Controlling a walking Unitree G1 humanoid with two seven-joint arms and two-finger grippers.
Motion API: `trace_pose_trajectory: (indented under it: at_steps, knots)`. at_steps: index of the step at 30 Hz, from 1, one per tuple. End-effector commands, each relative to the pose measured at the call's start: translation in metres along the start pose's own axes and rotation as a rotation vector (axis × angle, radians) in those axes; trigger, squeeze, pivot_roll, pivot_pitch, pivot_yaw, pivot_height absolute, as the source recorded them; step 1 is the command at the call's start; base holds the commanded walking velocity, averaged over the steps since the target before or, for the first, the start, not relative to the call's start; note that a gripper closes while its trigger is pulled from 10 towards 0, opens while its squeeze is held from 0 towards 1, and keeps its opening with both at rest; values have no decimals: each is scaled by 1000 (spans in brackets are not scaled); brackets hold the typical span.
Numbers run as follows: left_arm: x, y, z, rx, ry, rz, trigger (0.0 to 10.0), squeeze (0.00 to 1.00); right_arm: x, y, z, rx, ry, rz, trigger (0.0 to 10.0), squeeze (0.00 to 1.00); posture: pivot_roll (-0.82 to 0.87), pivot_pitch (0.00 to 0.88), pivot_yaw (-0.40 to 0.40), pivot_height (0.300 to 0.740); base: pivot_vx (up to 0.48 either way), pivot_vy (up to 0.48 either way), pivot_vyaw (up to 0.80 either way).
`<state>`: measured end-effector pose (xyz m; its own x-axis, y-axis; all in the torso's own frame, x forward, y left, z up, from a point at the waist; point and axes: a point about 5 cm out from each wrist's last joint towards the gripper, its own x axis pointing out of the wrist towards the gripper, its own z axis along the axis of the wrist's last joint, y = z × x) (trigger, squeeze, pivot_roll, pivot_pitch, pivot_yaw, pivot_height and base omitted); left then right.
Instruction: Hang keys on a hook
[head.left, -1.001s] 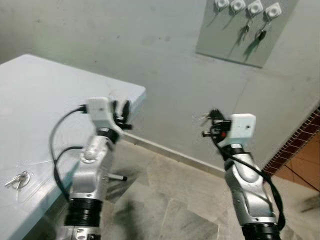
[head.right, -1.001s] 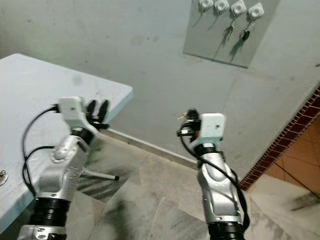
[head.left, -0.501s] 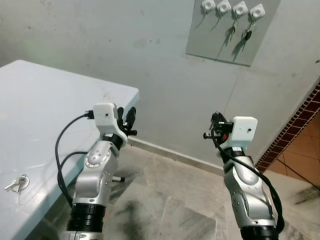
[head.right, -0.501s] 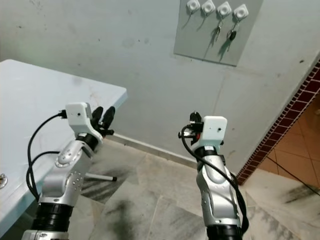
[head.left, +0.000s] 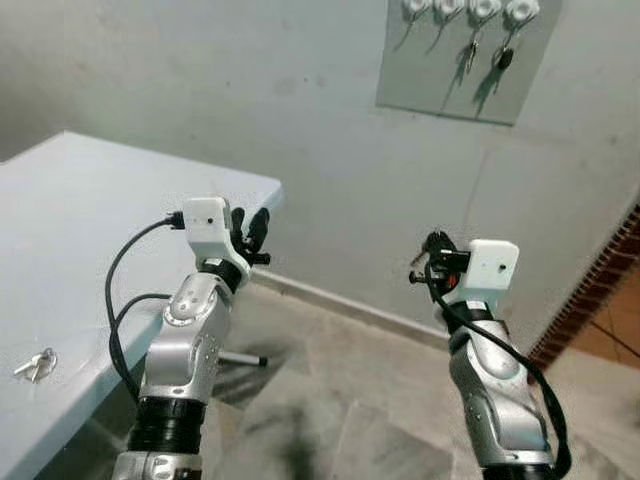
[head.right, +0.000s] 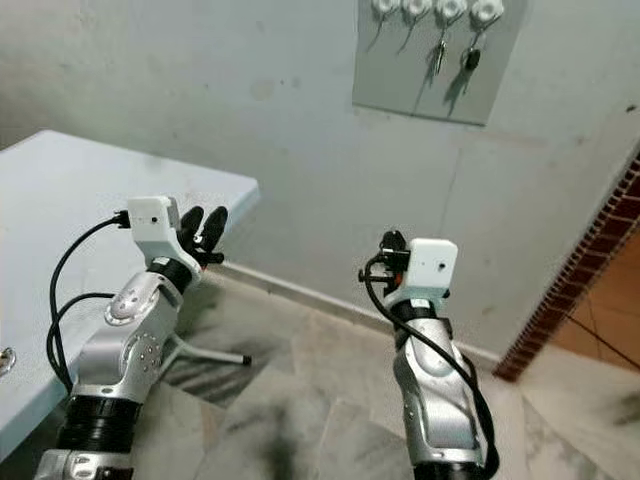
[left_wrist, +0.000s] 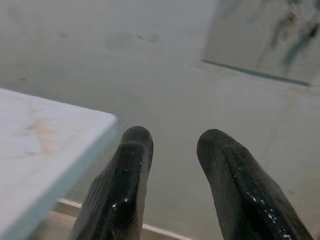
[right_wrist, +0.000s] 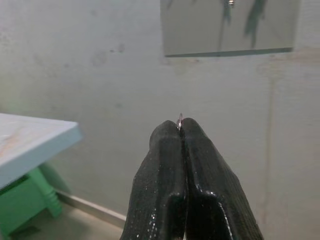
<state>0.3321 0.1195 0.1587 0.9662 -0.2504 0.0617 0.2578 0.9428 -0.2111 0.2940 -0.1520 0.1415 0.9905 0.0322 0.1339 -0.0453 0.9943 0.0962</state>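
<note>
A grey hook board (head.left: 462, 70) hangs high on the wall, with a row of white hooks (head.left: 470, 8) along its top. Keys (head.left: 472, 55) dangle from the two right-hand hooks. My right gripper (head.left: 433, 258) is held up in front of the wall, well below the board. It is shut on a key ring (right_wrist: 179, 120), whose thin metal edge peeks out between the fingertips (right_wrist: 195, 135). My left gripper (head.left: 248, 228) is open and holds nothing, raised by the table's corner. Another set of keys (head.left: 33, 366) lies on the table.
The pale blue table (head.left: 90, 230) takes up the left side, its corner close to my left arm. A green leg (right_wrist: 25, 205) stands under it. Grey tiled floor (head.left: 330, 400) lies below the arms. A brick strip (head.left: 600, 290) runs along the right.
The camera has shifted, so the board now sits higher in the picture. Both arms hold about the same pose, and the right gripper stays shut on the key ring.
</note>
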Motion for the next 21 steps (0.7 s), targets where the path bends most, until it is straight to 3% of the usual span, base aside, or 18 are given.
trace_pose_trajectory:
  at_steps: [1, 10, 14, 17, 21]
  knots:
    - [2, 2, 3, 22, 0, 1, 10000, 0, -1, 3, 8, 7, -39, 1, 10000, 0, 103, 35, 53, 740, 0, 0, 0]
    - [0, 6, 4, -52, -15, 22, 10000, 0, 2, 5, 13, 5, -54, 42, 10000, 0, 112, 30, 17, 740, 0, 0, 0]
    - [-2, 7, 3, -76, -18, 35, 10000, 0, 2, 6, 14, 1, -52, 54, 10000, 0, 112, 27, 8, 740, 0, 401, 0]
    - [-2, 8, 2, -80, -20, 47, 10000, 0, 2, 6, 14, -3, -48, 63, 10000, 0, 110, 26, -1, 740, 0, 479, 0]
    - [-1, 7, 0, -40, -8, 60, 10000, 0, 0, 6, 14, -7, -46, 73, 10000, 0, 103, 24, -3, 740, 0, 0, 0]
